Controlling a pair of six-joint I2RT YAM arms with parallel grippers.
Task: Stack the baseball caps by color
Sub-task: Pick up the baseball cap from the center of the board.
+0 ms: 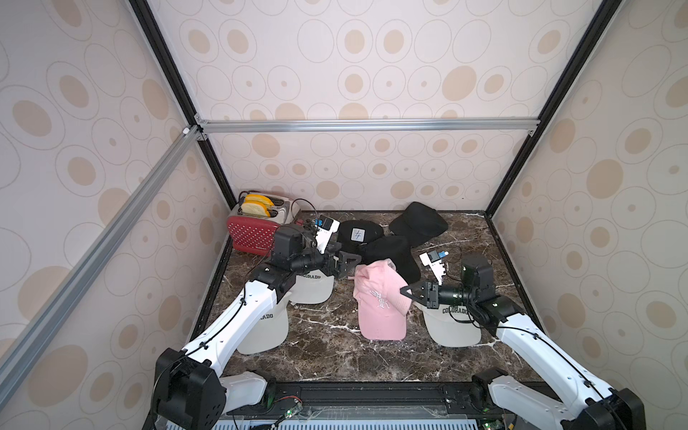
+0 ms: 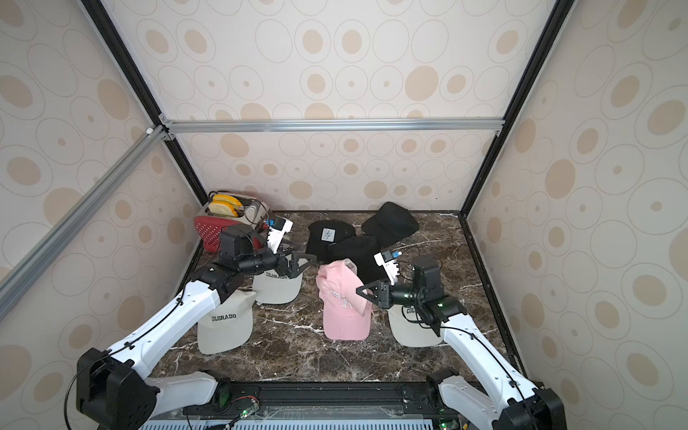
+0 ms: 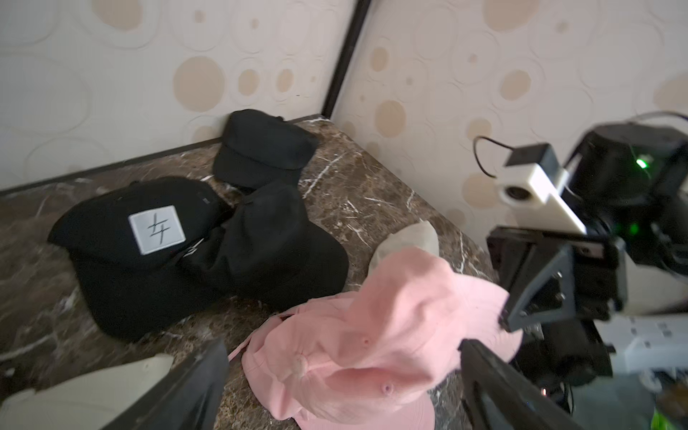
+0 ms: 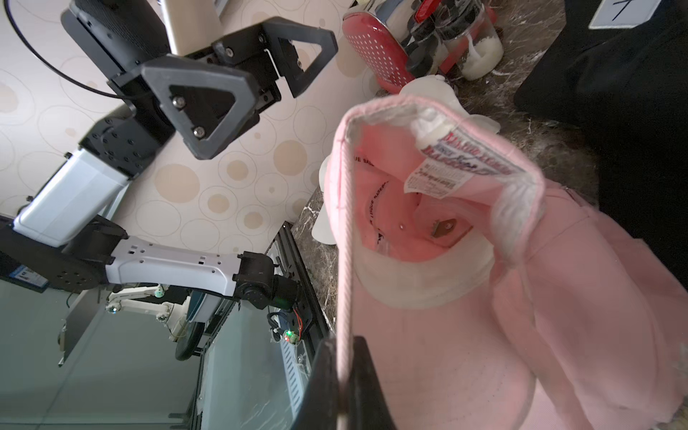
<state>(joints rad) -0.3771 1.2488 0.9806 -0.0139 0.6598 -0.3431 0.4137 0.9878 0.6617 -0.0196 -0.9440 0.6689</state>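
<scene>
Step in hand: pink stack. Right fingers [image 4: 322,391] clenched on the rim of a pink cap [image 1: 376,279], held over the second pink cap [image 1: 383,327] at mid-table [image 1: 320,335]. Left fingers [image 4: 204,76] spread wide, empty, near it. Next, by my judgement: settle it crown over crown, then let go.

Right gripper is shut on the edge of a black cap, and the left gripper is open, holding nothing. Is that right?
Not quite. The right gripper is shut on the edge of a pink cap, not black; the right wrist view shows it. The left gripper is open, holding nothing.
</scene>
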